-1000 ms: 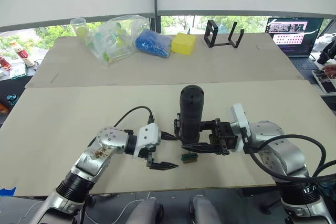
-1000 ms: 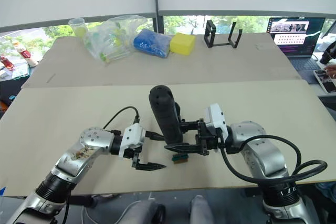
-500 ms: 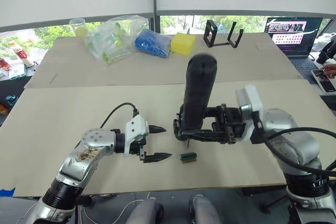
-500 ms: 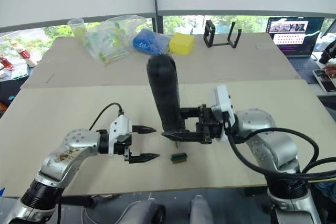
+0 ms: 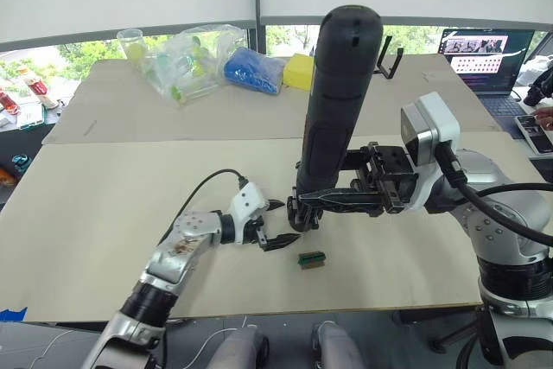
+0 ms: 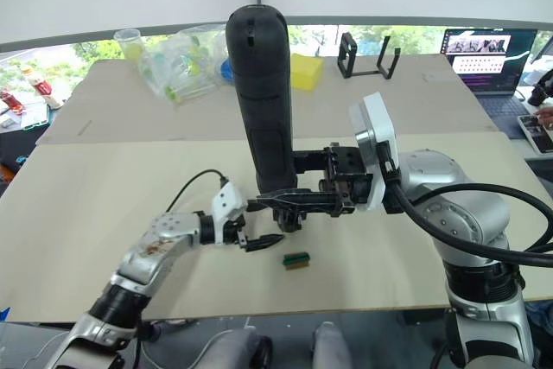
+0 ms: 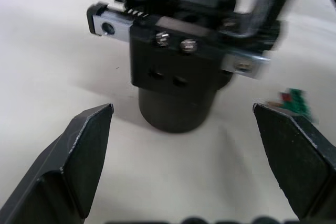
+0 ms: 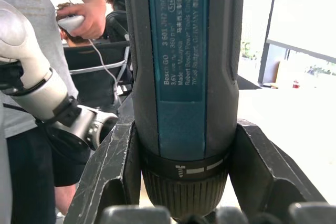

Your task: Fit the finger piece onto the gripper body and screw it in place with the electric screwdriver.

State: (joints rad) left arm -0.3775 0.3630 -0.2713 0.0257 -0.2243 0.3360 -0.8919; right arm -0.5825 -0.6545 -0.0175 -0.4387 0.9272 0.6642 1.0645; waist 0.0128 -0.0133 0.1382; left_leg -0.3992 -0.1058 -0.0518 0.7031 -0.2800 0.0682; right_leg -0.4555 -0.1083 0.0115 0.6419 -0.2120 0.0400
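Observation:
The electric screwdriver (image 5: 339, 101) stands upright above the near table, bit end down, with my right gripper (image 5: 333, 200) shut around its lower end; the grip also appears in the right wrist view (image 8: 184, 182). Just under it the gripper body (image 7: 176, 85) sits on the table on its round base, also visible in the head view (image 5: 301, 216). My left gripper (image 5: 285, 222) is open, level with that base, its fingers (image 7: 79, 150) spread on either side without touching. I cannot make out the finger piece.
A small green block (image 5: 311, 258) lies on the table just in front of the gripper body. At the far table are a plastic bag (image 5: 186, 58), a yellow block (image 5: 301, 71), a black stand (image 5: 389, 58) and a laptop (image 5: 479, 54). A person (image 8: 79, 14) holds a controller.
My right gripper has raised the screwdriver well higher, still upright. My left gripper has moved right, up to the gripper body, and stays open.

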